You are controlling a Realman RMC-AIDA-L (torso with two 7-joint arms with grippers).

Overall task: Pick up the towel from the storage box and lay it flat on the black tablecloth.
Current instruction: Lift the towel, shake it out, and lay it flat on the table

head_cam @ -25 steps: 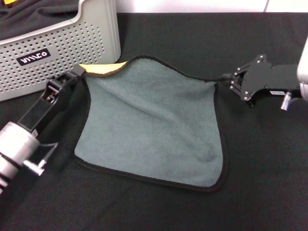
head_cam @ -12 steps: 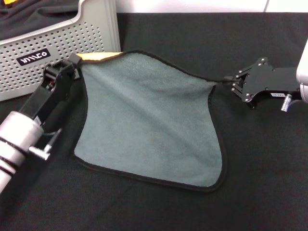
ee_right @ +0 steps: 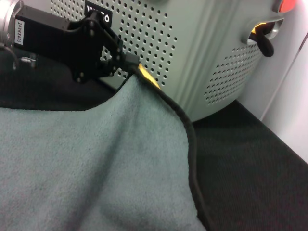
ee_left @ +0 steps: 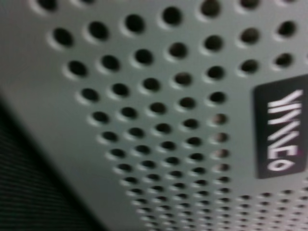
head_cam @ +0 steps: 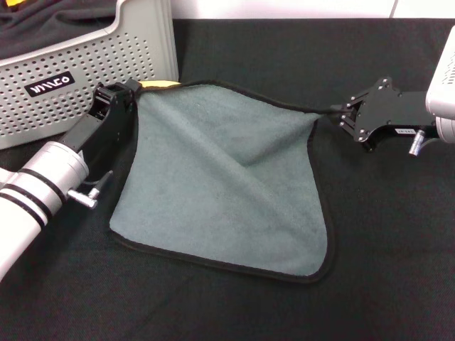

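Note:
The grey-green towel (head_cam: 220,177) lies spread on the black tablecloth (head_cam: 284,50), its near edge flat and a shallow fold running across it. My left gripper (head_cam: 135,89) is shut on the towel's far left corner, right beside the storage box (head_cam: 106,57); a sliver of yellow reverse shows there. My right gripper (head_cam: 333,114) is shut on the far right corner, held just above the cloth. The right wrist view shows the towel (ee_right: 96,159), the left gripper (ee_right: 129,61) pinching its corner, and the box (ee_right: 192,43) behind. The left wrist view is filled by the box wall (ee_left: 159,120).
A rumpled dark cloth (head_cam: 43,21) lies inside the box at the far left. Another black-and-yellow cloth (ee_right: 262,33) pokes through the box's handle opening. The tablecloth reaches a white wall at the far edge.
My left gripper has carried the towel's corner farther away and to the right, up against the box. The folded yellow flap has shrunk and the towel is more creased. The right gripper has barely moved.

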